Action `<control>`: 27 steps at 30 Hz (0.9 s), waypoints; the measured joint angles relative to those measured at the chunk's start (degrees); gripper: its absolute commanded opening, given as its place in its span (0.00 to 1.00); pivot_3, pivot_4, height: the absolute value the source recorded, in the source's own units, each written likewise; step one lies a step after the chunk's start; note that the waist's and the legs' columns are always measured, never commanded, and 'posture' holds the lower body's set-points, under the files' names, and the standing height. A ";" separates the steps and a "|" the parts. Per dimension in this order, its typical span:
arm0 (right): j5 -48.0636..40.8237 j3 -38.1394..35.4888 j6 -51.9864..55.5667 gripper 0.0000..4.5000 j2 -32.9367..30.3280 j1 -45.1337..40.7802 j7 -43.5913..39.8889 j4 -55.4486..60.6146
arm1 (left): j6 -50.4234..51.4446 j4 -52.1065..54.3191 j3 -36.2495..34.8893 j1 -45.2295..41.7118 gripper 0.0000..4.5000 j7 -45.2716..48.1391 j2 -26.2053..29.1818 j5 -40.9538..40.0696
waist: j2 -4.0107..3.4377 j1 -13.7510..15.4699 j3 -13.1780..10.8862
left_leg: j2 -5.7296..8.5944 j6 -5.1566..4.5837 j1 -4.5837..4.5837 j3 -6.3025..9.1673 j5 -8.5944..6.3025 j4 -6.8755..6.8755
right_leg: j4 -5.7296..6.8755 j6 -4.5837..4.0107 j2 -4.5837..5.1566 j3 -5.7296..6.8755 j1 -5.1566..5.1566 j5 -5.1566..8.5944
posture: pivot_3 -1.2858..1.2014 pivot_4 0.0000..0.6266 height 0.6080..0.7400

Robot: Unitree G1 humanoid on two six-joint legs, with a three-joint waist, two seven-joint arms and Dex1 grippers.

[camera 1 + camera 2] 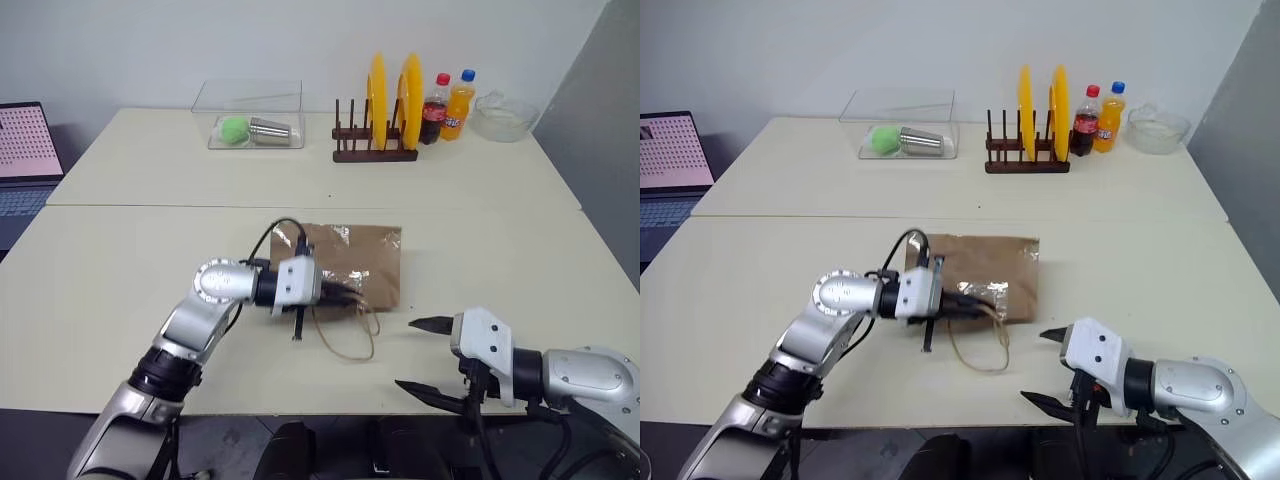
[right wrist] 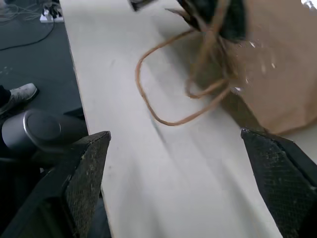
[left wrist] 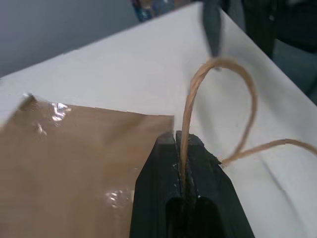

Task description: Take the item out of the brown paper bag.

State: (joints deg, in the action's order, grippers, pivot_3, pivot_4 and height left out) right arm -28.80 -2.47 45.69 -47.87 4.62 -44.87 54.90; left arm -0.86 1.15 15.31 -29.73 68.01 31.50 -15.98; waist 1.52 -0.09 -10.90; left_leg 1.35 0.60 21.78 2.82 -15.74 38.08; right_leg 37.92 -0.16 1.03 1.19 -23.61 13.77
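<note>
Head views: brown paper bag [image 1: 350,263] lies flat mid-table, mouth toward the robot. Left gripper [image 1: 340,296] is at the mouth edge. Right gripper [image 1: 425,355] hangs near the table's front edge, apart from the bag, jaws wide, holding nothing. The item isn't visible, presumably inside the bag.

Left wrist view: fingers [image 3: 163,168] are fully closed on one loop handle [image 3: 218,99], not the paper. Risk: pulling lifts or drags the whole bag, or the thin cord slips or tears off.

Right wrist view: bag mouth looks collapsed. Risk: the right gripper going in pushes the bag away or crumples it instead of reaching the item.
</note>
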 measured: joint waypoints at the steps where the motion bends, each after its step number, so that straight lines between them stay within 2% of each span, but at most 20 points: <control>1: 0.47 1.02 -0.26 0.99 -0.92 -0.82 -0.09 -0.04 | 1.55 0.47 -0.31 -0.44 0.00 -0.19 -0.07 -0.61 | 0.00 -0.03 0.00 | 0.00 0.00 0.00 -0.02 0.00 -0.01 | -0.02 0.00 0.00 -0.01 0.00 0.00 | 0.52 0.24 1.00; 9: 9.65 14.41 -8.00 0.99 -3.05 -10.00 -1.62 -5.12 | 4.22 0.22 -0.65 -0.77 0.00 -0.79 -0.45 -0.96 | 0.00 -0.01 0.00 | 0.01 0.00 -0.02 0.03 0.00 0.00 | -0.04 0.00 0.01 0.00 0.02 0.00 | 0.52 0.24 1.00; 18: 18.18 25.08 -14.92 0.99 0.00 -16.82 -3.91 -13.41 | 4.21 -1.00 -0.99 -0.93 0.00 -1.03 -0.62 -0.94 | 0.00 0.02 0.00 | 0.01 0.01 -0.01 0.04 0.01 0.01 | -0.03 -0.01 0.01 -0.01 0.01 0.00 | 0.52 0.24 1.00; 21: 21.03 26.87 -16.68 0.85 1.00 -17.99 -4.03 -15.79 | 4.23 -1.03 -1.09 -0.94 0.00 -1.08 -0.75 -0.94 | 0.00 0.02 0.00 | 0.01 0.01 -0.01 0.05 0.01 0.01 | -0.02 -0.01 0.01 0.00 0.01 0.00 | 0.52 0.24 1.00; 24: 22.89 27.49 -17.53 0.63 1.70 -18.23 -4.15 -17.60 | 4.32 -1.03 -1.13 -0.95 0.00 -1.13 -0.94 -0.94 | 0.00 0.03 0.00 | 0.01 0.01 0.00 0.05 0.01 0.01 | -0.03 -0.01 0.02 -0.01 0.01 0.00 | 0.52 0.24 1.00; 27: 23.61 27.46 -17.80 0.63 2.08 -18.19 -3.93 -17.69 | 4.45 -1.02 -1.14 -0.95 0.00 -1.15 -0.95 -0.92 | 0.00 0.04 0.00 | 0.01 0.01 -0.01 0.06 0.01 0.01 | -0.01 -0.01 0.02 -0.01 0.01 0.00 | 0.52 0.24 1.00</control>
State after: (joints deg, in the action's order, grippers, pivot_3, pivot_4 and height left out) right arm -5.19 25.00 27.89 -45.79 -13.58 -48.80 37.22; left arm 3.59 0.13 14.16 -30.68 66.86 30.56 -16.89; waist 1.51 -0.05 -10.90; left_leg 1.35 0.61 21.77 2.88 -15.74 38.10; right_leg 37.91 -0.18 1.05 1.19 -23.61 13.77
